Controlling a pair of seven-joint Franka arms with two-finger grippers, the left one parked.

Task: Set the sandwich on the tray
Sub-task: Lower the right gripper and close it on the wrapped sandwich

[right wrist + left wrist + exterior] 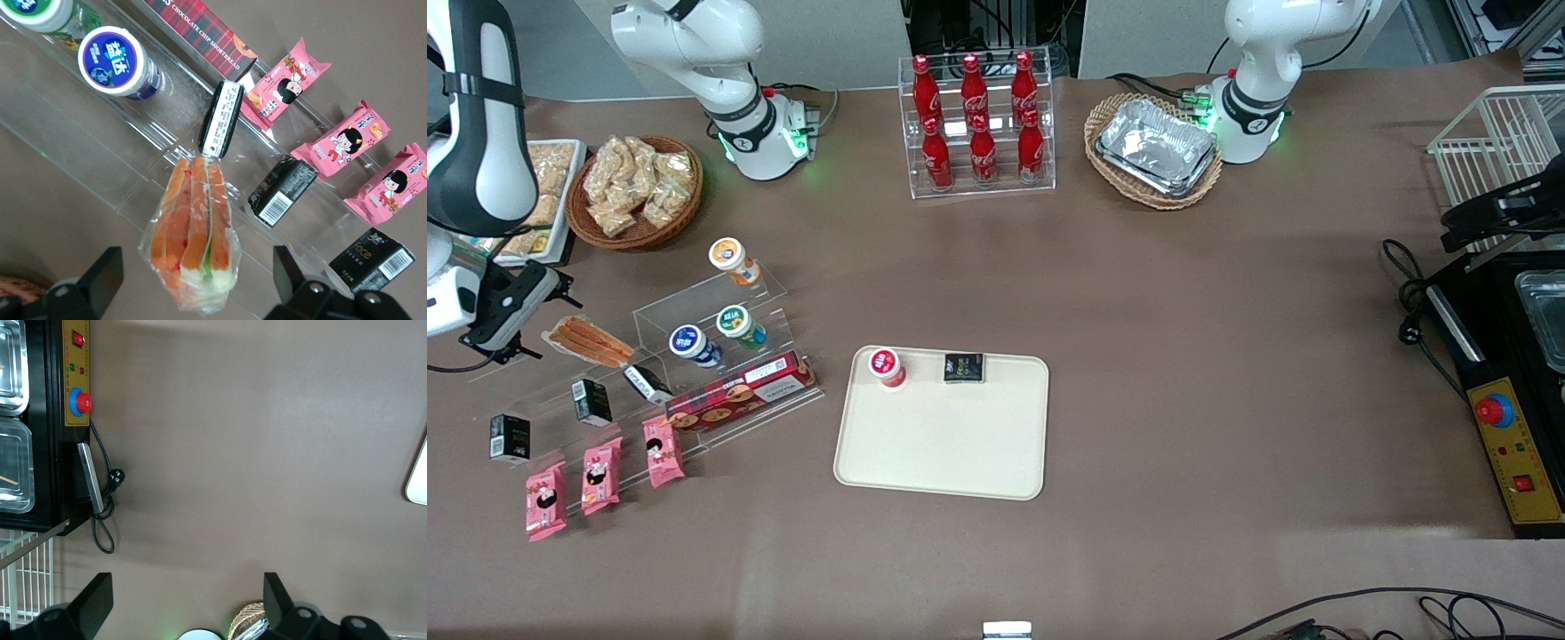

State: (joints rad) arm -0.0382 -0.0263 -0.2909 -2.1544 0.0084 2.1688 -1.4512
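Long red box [200, 30]: "CHOCOLATE CHIP SHORTBREAD". Small black box [375, 259]: "Face", with barcode. Blue-lidded cup [113, 61]: white Chinese characters. Red bottles [978, 120]: Coca-Cola script.

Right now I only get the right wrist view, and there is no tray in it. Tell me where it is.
Observer: The tray lies on the table beside the snack stand, toward the parked arm's end from the sandwich.
Operator: List what's on it.
Observer: A red-lidded cup and a black box, both along the edge farther from the front camera. The rest is bare.
Operator: Place the hand for me.
Observer: The hand is open by the sandwich, at the stand's end toward the working arm. The biscuit box lies between it and the tray.
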